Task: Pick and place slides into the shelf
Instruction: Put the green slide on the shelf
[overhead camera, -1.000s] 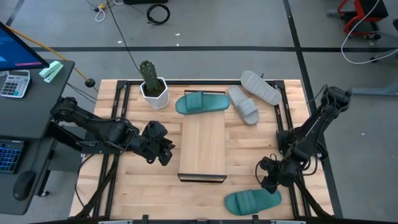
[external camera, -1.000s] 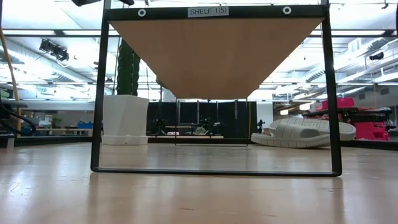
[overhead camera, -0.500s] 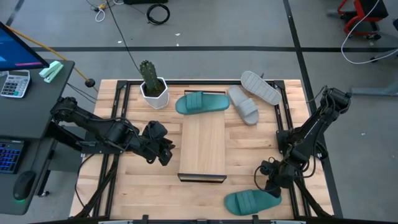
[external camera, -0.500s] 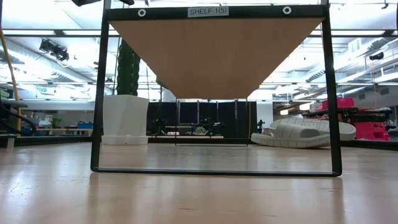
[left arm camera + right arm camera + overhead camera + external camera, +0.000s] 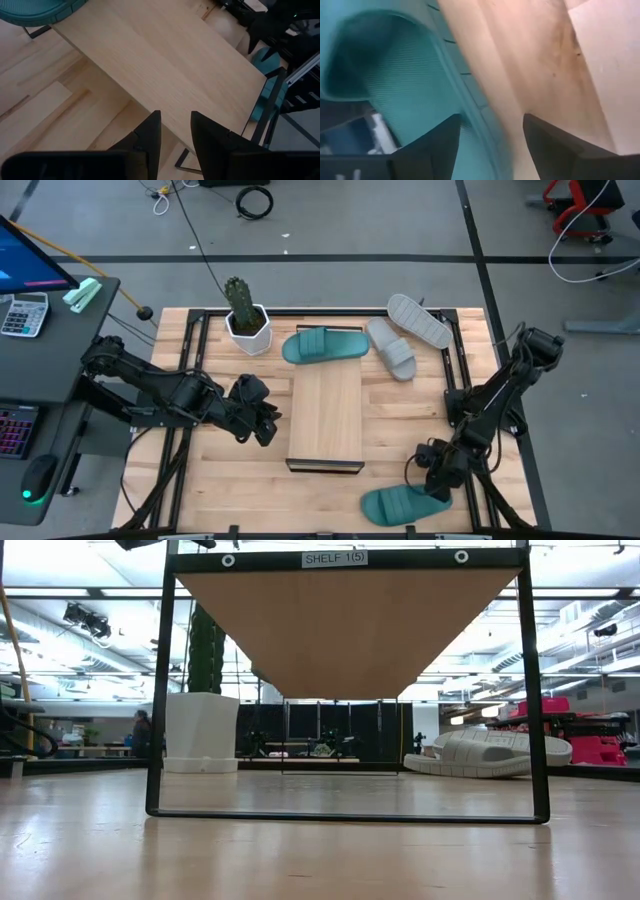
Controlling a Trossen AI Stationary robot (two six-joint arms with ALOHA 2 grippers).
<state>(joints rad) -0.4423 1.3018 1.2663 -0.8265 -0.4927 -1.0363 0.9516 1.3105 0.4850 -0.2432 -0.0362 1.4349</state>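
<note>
Since a second ago my right gripper [image 5: 432, 480] has dropped toward the near right corner and spread its dark fingers [image 5: 434, 146] wide; nothing sits between them yet. Right under it lies the teal green foam slide sandal [image 5: 405, 503], flat on the plank tabletop [image 5: 210, 480], its long axis running left to right, the wide ribbed strap [image 5: 380, 95] at the upper left of the right wrist view. I judge the gripper sits over the sandal's right end, so the coming move is a short descent to take it.

My left gripper [image 5: 262, 425] waits just left of the long light-wood shelf board [image 5: 326, 415], jaws partly apart and empty.

Farther off, a second teal sandal [image 5: 325, 345] lies at the board's far end, two light grey sandals [image 5: 405, 335] beside it to the right, a potted cactus [image 5: 243, 315] to its left. One sandal is on the board.
</note>
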